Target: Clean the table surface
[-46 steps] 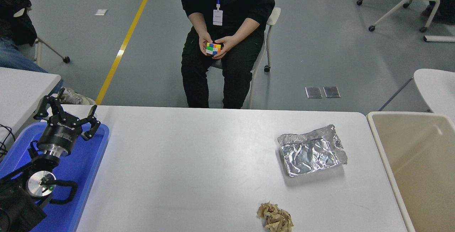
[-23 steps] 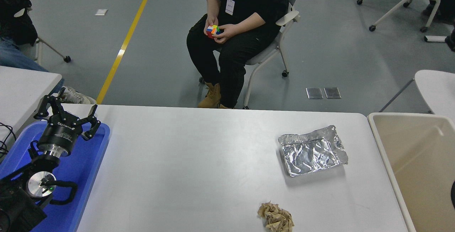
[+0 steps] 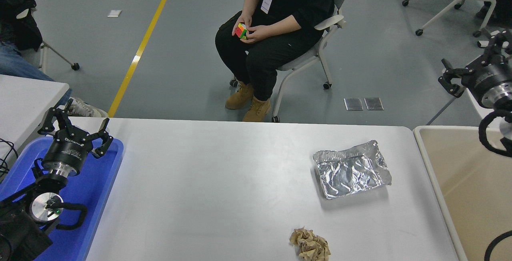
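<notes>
The white table surface point(image 3: 220, 181) fills the lower middle of the head view. A crumpled sheet of silver foil point(image 3: 352, 169) lies on its right part. A wad of brown paper point(image 3: 310, 245) sits near the front edge, below the foil. My right gripper point(image 3: 472, 59) hangs at the right edge, above the beige bin's far side and well off the table, open and holding nothing. My left gripper point(image 3: 76, 127) stays parked over the blue tray at the lower left, open and empty.
A beige bin point(image 3: 424, 149) stands against the table's right end. A blue tray point(image 3: 92, 189) lies on the left end. Beyond the far edge a person sits on a wheeled chair point(image 3: 320, 49), holding a coloured cube point(image 3: 241, 31). A smaller white table point(image 3: 24, 93) stands at the left.
My right arm has come up into view at the right edge. The seated person has rolled back and to the right, away from the table. The left arm, foil and paper wad have not moved.
</notes>
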Controlling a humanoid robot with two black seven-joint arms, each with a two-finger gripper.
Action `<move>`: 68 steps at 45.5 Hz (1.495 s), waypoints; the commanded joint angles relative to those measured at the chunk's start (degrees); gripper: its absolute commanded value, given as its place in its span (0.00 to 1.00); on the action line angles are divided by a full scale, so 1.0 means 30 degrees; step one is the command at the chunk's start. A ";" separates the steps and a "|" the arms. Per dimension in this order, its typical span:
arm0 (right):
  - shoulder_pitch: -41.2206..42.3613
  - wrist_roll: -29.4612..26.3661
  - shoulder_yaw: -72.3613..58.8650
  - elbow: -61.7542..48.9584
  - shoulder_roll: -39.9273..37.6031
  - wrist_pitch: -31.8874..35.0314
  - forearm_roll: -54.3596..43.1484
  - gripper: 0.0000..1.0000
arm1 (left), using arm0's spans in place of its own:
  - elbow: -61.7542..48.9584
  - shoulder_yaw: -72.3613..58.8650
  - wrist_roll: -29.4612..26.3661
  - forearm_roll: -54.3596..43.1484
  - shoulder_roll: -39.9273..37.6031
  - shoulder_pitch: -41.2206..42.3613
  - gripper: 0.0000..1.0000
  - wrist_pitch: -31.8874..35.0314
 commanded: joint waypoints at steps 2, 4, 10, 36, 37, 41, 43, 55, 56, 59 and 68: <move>-0.1846 0.0565 0.0708 -0.0282 0.0409 0.1501 0.0004 0.99 | 0.0000 0.0000 0.0000 -0.0001 -0.0004 -0.0001 1.00 0.0000; -0.1846 0.0711 0.0708 -0.0604 0.0438 0.1501 0.0004 0.99 | 0.0000 0.0000 0.0000 -0.0001 -0.0004 -0.0001 1.00 0.0000; -0.1787 0.0741 0.0737 -0.0870 0.0438 0.1501 0.0004 0.99 | 0.0000 0.0000 0.0000 -0.0001 -0.0004 -0.0001 1.00 0.0000; -0.1670 0.0741 0.0532 -0.0987 0.0262 0.1354 -0.0026 0.99 | 0.0000 0.0000 0.0000 -0.0001 -0.0004 -0.0001 1.00 0.0000; -0.1612 0.0741 0.0532 -0.1045 0.0233 0.1325 -0.0055 0.99 | 0.0000 0.0000 0.0000 -0.0001 -0.0004 -0.0001 1.00 0.0000; -0.1494 0.0741 0.0357 -0.1250 -0.0030 0.1412 -0.0288 0.99 | 0.0000 0.0000 0.0000 -0.0001 -0.0004 -0.0001 1.00 0.0000; -0.1436 0.0741 0.0269 -0.1250 -0.0293 0.1471 -0.0319 0.99 | 0.0000 0.0000 0.0000 -0.0001 -0.0004 -0.0001 1.00 0.0000; 0.0028 0.0712 -0.2658 -0.1455 -0.2607 0.1471 -0.0319 0.99 | 0.0000 0.0000 0.0000 -0.0001 -0.0004 -0.0001 1.00 0.0000; 0.0174 0.0712 -0.2951 -0.1571 -0.2783 0.1413 -0.0319 0.99 | 0.0000 0.0000 0.0000 -0.0001 -0.0004 -0.0001 1.00 0.0000; 0.0497 0.0712 -0.4035 -0.1952 -0.3194 0.1354 -0.0290 0.99 | 0.0000 0.0000 0.0000 -0.0001 0.0025 -0.0001 1.00 0.0000; 0.1347 0.0712 -0.5942 -0.2480 -0.4219 0.1442 -0.0054 0.99 | 0.0000 0.0000 0.0000 -0.0001 -0.0004 -0.0001 1.00 0.0000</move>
